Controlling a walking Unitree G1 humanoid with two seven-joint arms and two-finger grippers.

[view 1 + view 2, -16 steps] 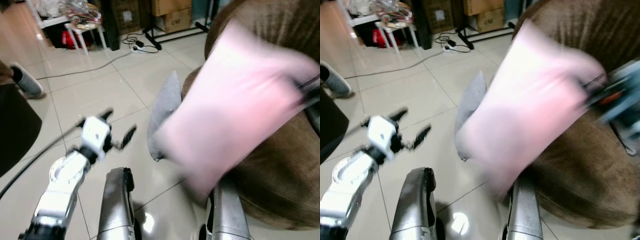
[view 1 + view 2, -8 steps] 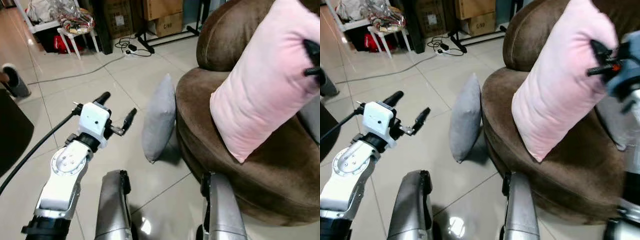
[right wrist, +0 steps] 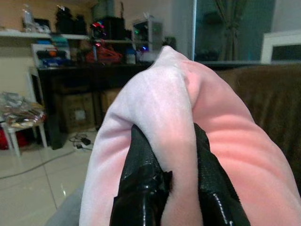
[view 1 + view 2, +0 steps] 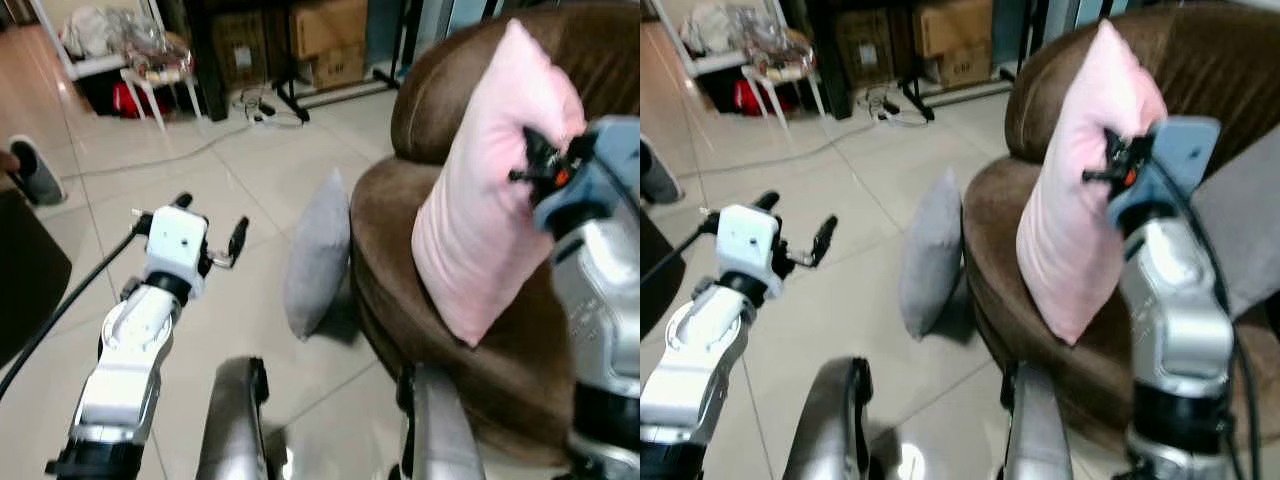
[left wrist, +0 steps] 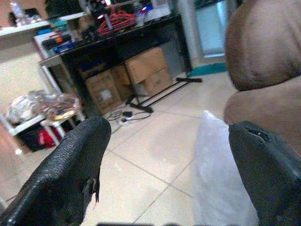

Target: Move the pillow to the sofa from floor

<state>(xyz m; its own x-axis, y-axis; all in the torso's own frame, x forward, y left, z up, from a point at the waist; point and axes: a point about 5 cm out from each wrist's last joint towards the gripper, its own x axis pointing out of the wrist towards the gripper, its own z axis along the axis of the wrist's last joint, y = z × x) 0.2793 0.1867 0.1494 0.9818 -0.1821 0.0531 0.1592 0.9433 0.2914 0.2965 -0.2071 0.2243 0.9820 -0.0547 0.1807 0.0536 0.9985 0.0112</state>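
Right claw (image 3: 164, 188) is clamped on the pink pillow's (image 4: 490, 220) upper edge, fabric bunched between both fingers, so the pillow hangs upright over the brown sofa (image 4: 440, 300) seat, its lower corner touching or just above the cushion; likely ready for release there. Left claw (image 4: 207, 232) hovers over the tiled floor (image 4: 220, 160), fingers apart, holding nothing. A grey pillow (image 4: 318, 255) leans on the sofa's front, on the floor.

Head eyes look down over the sofa (image 4: 480, 330) and floor (image 4: 200, 160); wrist views look close along each hand's fingers.
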